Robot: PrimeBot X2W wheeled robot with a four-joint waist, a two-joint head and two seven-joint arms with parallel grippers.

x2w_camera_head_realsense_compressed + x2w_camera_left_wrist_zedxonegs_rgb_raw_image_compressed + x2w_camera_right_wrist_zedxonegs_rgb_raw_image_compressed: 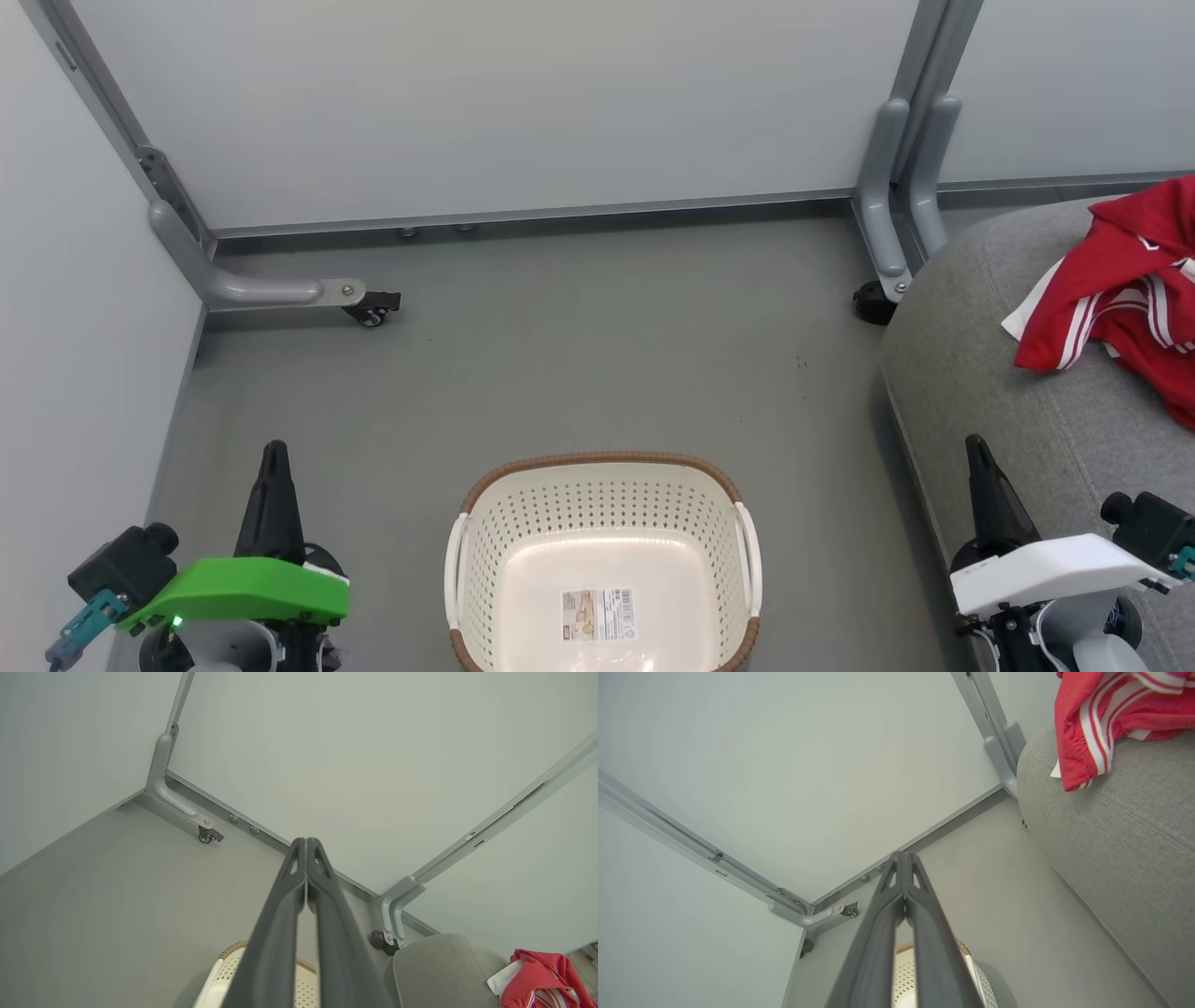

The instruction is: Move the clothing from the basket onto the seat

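We see the left gripper point(274, 455) with its two dark fingers pressed together at the tips and nothing between them; in its own wrist view the tips meet in a single point. The right gripper point(976, 446) stands the same way, fingertips against each other and gripping nothing. Both point forward, away from the robot.

The basket point(597, 461) sits on the grey floor point(579, 345) between the two grippers, a little nearer the robot than their fingertips and apart from both. A paper label point(597, 614) lies flat on its bare bottom.

The seat point(971, 364) runs along the right gripper's right side and reaches forward past its fingertips. The clothing point(1111, 280) lies on it, ahead of the right gripper and out to its right, well apart from the fingers. It is a bunched red heap with white stripes showing, and one fold hangs toward the seat's rounded edge. The heap runs off the picture's edge, so we cannot tell whether it is one piece or two.

Beyond both sets of fingertips stand pale partition panels point(513, 103) on grey feet, one with a black caster point(372, 308) ahead of the left gripper.
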